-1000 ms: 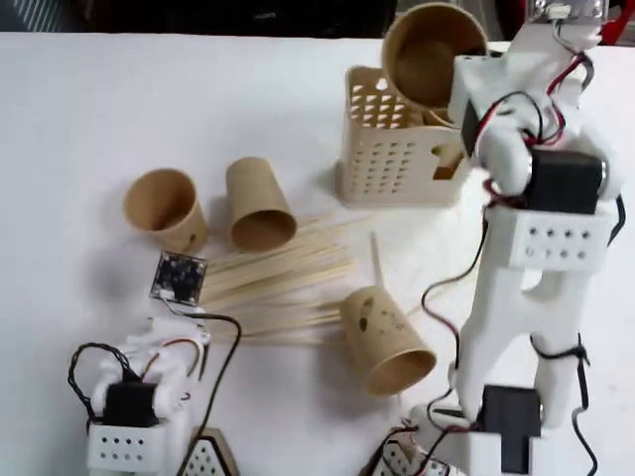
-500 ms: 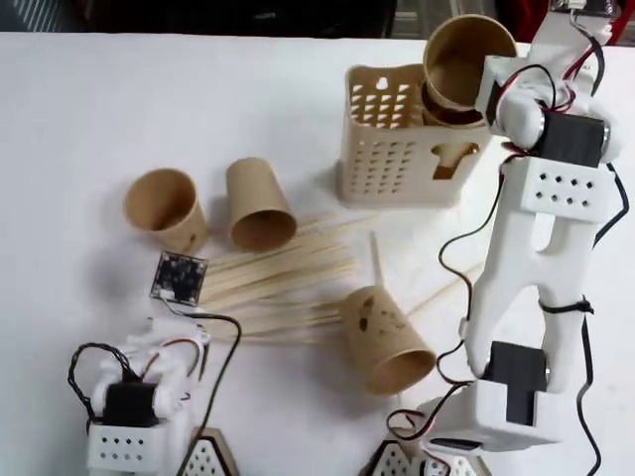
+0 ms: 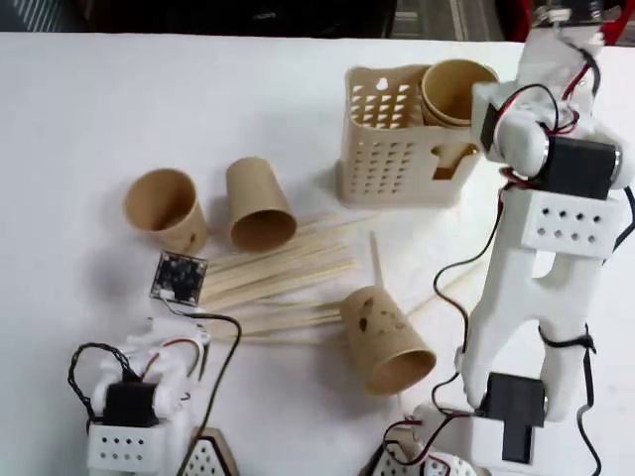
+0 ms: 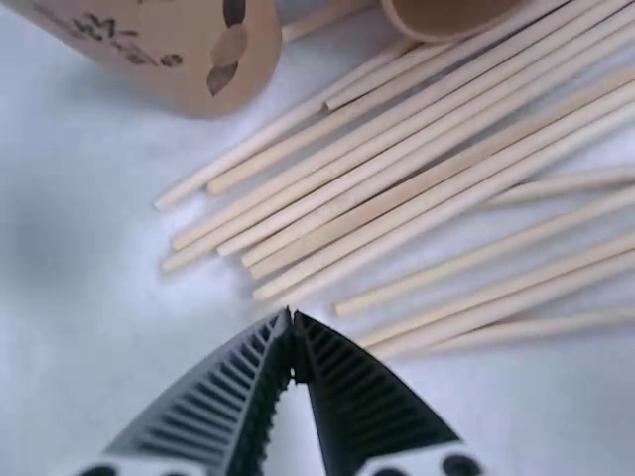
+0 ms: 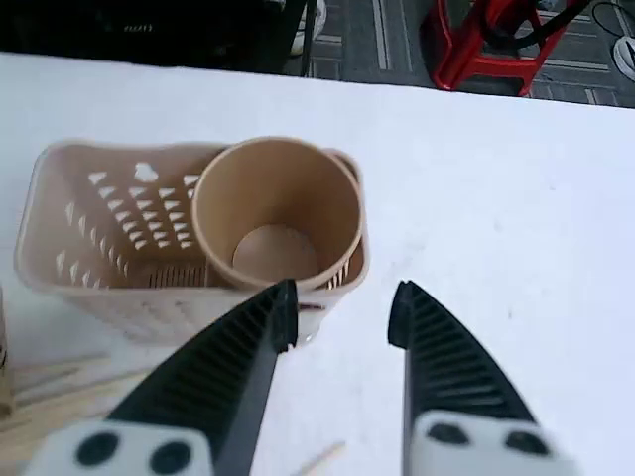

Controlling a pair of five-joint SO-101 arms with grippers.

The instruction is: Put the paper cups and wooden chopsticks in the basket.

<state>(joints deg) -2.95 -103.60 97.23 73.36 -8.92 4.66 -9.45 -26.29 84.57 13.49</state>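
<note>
Basket [image 3: 392,149] sits near the table's [image 3: 79,99] far edge, right of centre. Two nested cups stand upright inside it, at the end nearer the right edge, mouth up, rim above the basket wall. Right gripper [image 5: 342,307] is spread and empty, hanging just beside that end of the basket, clear of cups and wall. Right arm [image 3: 541,248] runs up along the right edge from the near right corner. Of three more cups mid-table, the left one stands mouth up and two lie on their sides. Left cup [image 3: 167,210] and middle cup [image 3: 260,203] are just beside each other toward the left edge. Printed cup [image 3: 387,339] is nearer the near edge, mouth toward the near right corner. Chopsticks [image 3: 278,278] lie in a loose fan between them, the far ones running under the middle cup's mouth and the near ones reaching the printed cup. One stray stick [image 3: 376,260] lies apart, pointing at the basket. Left gripper [image 4: 293,327] is pressed together, tips touching with nothing between, over bare table just beside the sticks' left ends. Left arm [image 3: 134,397] sits at the near left corner.
</note>
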